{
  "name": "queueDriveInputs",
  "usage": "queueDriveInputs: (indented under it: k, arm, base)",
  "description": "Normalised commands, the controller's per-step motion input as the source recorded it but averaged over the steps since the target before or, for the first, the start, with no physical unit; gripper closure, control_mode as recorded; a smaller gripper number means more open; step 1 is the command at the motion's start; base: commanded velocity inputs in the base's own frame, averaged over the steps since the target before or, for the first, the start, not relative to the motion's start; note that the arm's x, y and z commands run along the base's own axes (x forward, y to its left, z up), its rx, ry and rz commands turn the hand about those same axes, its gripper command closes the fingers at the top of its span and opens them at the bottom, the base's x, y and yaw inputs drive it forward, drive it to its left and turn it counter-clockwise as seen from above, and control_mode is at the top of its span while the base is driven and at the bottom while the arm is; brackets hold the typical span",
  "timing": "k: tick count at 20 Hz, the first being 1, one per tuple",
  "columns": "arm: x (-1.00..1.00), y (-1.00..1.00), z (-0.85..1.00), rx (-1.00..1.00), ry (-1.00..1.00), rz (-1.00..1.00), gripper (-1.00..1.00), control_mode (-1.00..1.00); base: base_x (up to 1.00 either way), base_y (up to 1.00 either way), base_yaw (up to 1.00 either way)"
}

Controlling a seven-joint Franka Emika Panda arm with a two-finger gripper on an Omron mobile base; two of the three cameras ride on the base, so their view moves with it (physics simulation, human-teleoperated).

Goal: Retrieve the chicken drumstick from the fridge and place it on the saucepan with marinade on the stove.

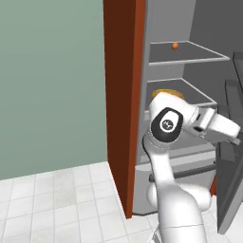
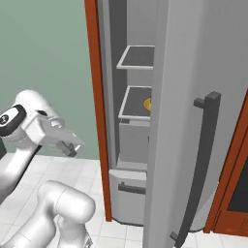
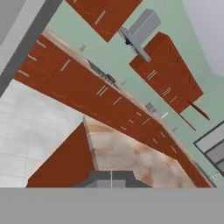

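Note:
The light-grey fridge [image 1: 163, 71] stands open, its grey shelves visible to the left base view. In the right base view its door [image 2: 174, 121] with the long dark handle [image 2: 201, 164] swings toward me. The chicken drumstick is hidden. A yellow plate [image 1: 167, 93] lies on the middle shelf, partly behind my arm. My gripper [image 1: 236, 139] hangs outside the fridge at lower-shelf height, turned away from the shelves [image 2: 72, 149]. In the hand view its fingertips [image 3: 103, 178] meet with nothing between them. The saucepan, marinade and stove are too small to make out.
A small orange ball [image 1: 175, 45] sits on the top shelf. A red-brown wood panel [image 1: 121, 104] flanks the fridge. The hand view looks across white floor tiles [image 3: 30, 127] to red-brown cabinets [image 3: 100, 100], a marbled counter corner [image 3: 131, 155] and a grey hood [image 3: 140, 30].

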Motion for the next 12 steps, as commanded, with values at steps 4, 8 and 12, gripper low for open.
queueDriveInputs:
  k: [4,8,12]
  arm:
    - [0.79,-0.33,-0.14,-0.03,0.18,0.06,1.0,-1.0]
    - [0.87,-0.58,-0.6,0.0,0.38,0.14,1.0,-1.0]
    - [1.0,-0.56,-0.86,0.02,0.61,0.2,1.0,-1.0]
  base:
    - [0.0,0.0,0.0]
    - [0.0,0.0,0.0]
    - [0.0,0.0,0.0]
